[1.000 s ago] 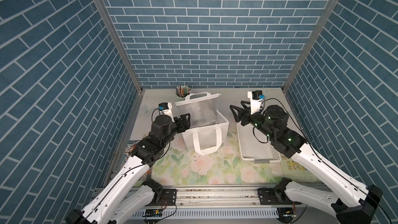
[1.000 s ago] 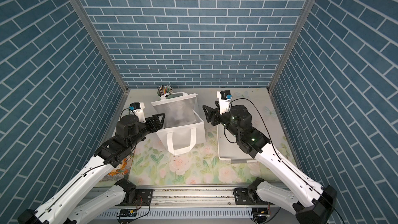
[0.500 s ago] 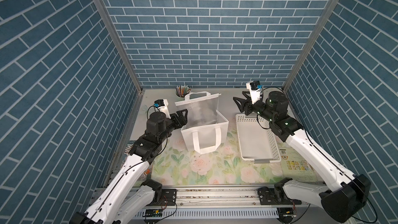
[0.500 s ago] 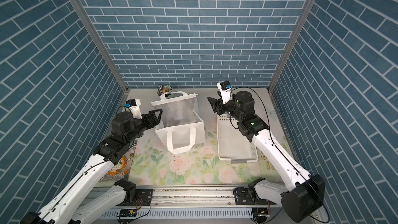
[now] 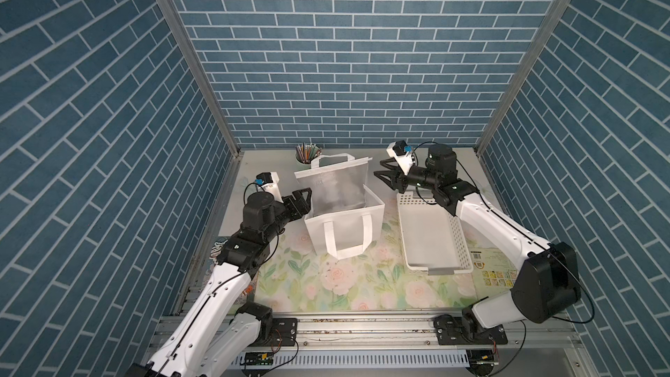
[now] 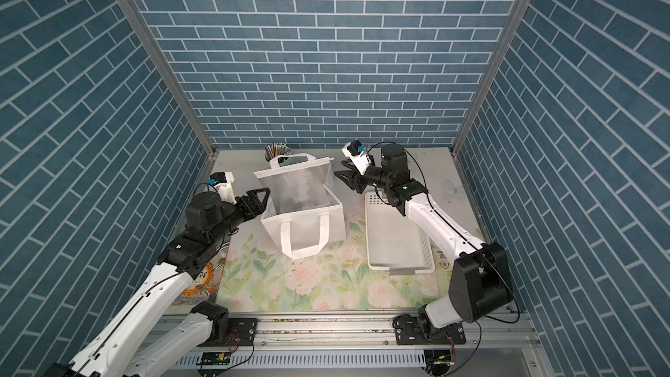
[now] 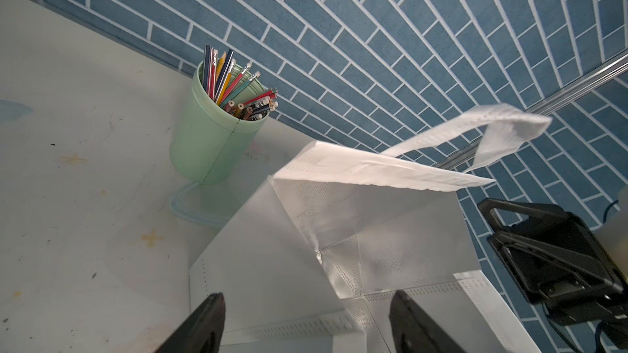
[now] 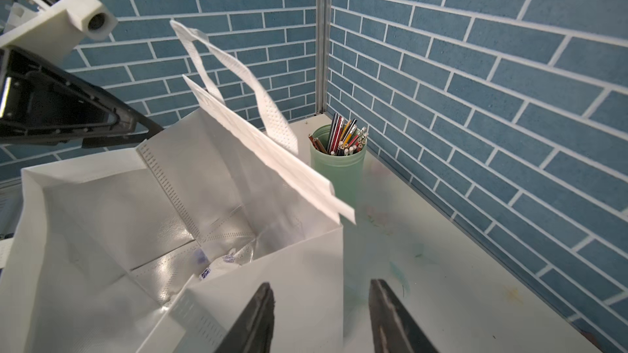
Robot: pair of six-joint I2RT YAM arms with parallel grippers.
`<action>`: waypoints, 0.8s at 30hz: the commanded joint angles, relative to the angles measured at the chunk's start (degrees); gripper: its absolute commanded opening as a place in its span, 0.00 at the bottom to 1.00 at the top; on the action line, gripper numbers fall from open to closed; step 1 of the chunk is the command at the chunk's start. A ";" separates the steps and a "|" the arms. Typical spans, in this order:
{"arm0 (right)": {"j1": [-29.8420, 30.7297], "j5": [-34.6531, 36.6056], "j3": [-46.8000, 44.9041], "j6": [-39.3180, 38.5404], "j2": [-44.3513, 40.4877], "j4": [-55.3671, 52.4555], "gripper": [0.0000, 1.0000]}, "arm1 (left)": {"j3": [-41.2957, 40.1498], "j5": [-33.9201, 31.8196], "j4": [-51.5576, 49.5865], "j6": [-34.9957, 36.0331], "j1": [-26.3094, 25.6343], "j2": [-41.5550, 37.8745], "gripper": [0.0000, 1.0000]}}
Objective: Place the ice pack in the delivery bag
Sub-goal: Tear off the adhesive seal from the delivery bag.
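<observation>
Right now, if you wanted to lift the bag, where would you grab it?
Probably the back handle. It stands up as an open loop above the rim of the bag, so you could come down from above and pinch across the strap. The front handle hangs flat against the front wall, which makes it harder to get around.

The left arm [image 5: 224,284] and right arm [image 5: 489,223] have white shells, black joints and thin black cables. Their fingers [image 7: 204,327] are black. White wrist camera blocks [image 5: 397,152] carry blue plugs.

Ice pack [image 8: 219,265] inside delivery bag [image 8: 292,286]
</observation>
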 commanded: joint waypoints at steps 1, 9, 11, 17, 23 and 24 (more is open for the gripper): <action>-0.15 -0.66 3.67 -1.87 1.79 2.56 0.49 | -0.88 0.81 0.34 -0.36 0.53 -1.15 0.80; -0.08 -1.91 8.40 -1.78 6.28 0.06 0.45 | -2.07 2.44 0.75 -0.98 0.53 -1.37 0.80; -0.14 -2.44 8.63 -1.83 6.69 -0.18 0.43 | -2.41 2.62 0.94 -0.98 0.53 -1.48 0.80; -0.09 -5.13 10.29 -1.54 8.34 -1.68 0.36 | -2.53 5.17 0.81 -0.92 0.53 -0.44 0.80; -0.10 -6.24 10.68 -1.26 8.68 -2.07 0.28 | -3.03 6.46 0.96 -0.72 0.53 -0.39 0.80; -0.12 -6.18 10.72 -1.26 8.64 -2.10 0.27 | -3.09 6.45 0.93 -0.72 0.53 -0.44 0.80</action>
